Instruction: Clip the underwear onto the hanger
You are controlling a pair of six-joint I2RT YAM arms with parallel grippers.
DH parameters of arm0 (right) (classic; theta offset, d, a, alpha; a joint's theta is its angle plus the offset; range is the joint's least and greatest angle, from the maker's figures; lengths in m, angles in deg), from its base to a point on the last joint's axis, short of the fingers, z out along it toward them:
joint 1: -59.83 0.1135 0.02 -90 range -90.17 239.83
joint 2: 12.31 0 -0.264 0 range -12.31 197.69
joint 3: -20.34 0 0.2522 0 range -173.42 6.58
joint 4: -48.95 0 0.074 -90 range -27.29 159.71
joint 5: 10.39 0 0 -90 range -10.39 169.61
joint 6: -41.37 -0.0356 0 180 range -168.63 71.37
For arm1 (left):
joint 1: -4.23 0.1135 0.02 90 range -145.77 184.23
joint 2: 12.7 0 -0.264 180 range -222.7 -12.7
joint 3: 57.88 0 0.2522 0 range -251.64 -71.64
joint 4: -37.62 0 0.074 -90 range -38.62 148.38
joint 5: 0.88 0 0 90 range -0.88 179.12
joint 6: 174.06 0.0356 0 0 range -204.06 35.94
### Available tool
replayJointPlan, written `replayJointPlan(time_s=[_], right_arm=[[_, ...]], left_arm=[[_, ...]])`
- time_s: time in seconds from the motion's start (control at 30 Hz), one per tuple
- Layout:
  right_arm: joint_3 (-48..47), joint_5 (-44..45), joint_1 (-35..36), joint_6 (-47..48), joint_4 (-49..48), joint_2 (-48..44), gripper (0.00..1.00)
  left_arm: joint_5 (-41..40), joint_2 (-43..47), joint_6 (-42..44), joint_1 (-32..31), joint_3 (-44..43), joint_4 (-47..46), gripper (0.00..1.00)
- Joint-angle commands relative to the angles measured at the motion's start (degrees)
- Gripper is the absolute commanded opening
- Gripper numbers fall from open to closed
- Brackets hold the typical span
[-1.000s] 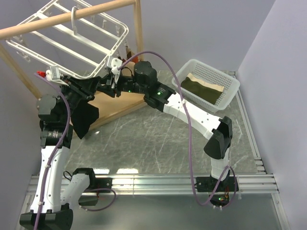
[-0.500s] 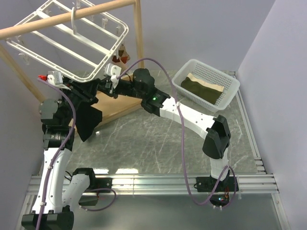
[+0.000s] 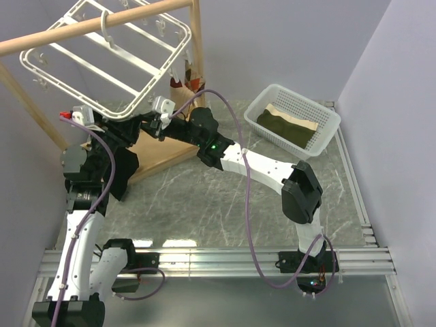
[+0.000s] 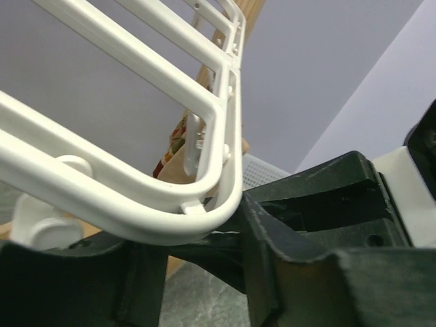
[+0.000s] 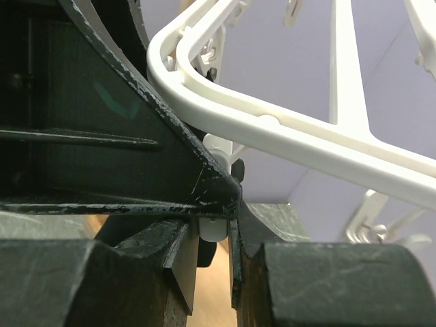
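Over the far left corner of the desk, the right gripper (image 5: 216,255) is pinched on a white clip (image 5: 215,228) at the corner of the hanger (image 4: 184,221). The left gripper (image 4: 197,269) is partly open by the black underwear (image 3: 121,170), which drapes near the desk's left edge, just under that corner. To clip well, the right fingers should squeeze until the clip's mouth gapes fully while the left feeds a fabric edge deep inside without dragging the hanger sideways, and the clip should be released before the cloth.
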Motion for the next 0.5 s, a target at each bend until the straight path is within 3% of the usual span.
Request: replayJointPlan(time_s=[0.0,0.17,0.3,0.4,0.47], right_arm=[[0.75,1.79,-0.07,-0.61,-5.89,-0.14,0.0],[1.46,1.35,0.01,-0.52,-5.8,-0.58,0.0],[1.63,0.65,0.01,-0.79,-4.92,-1.1,0.0],[1.29,-0.05,-0.08,-1.31,-3.17,-1.37,0.03],[0.67,-0.06,0.01,-1.84,-0.72,-1.46,0.17]], left_arm=[[1.73,1.07,0.78,-0.6,1.22,-4.16,0.44],[0.77,0.63,-0.09,-0.6,1.75,-6.53,0.27],[-1.16,0.63,-1.58,-0.6,2.19,-8.47,0.0],[-1.52,0.72,-2.46,-0.6,2.72,-9.69,0.0],[-1.7,0.98,-3.17,-0.6,2.9,-10.31,0.0]])
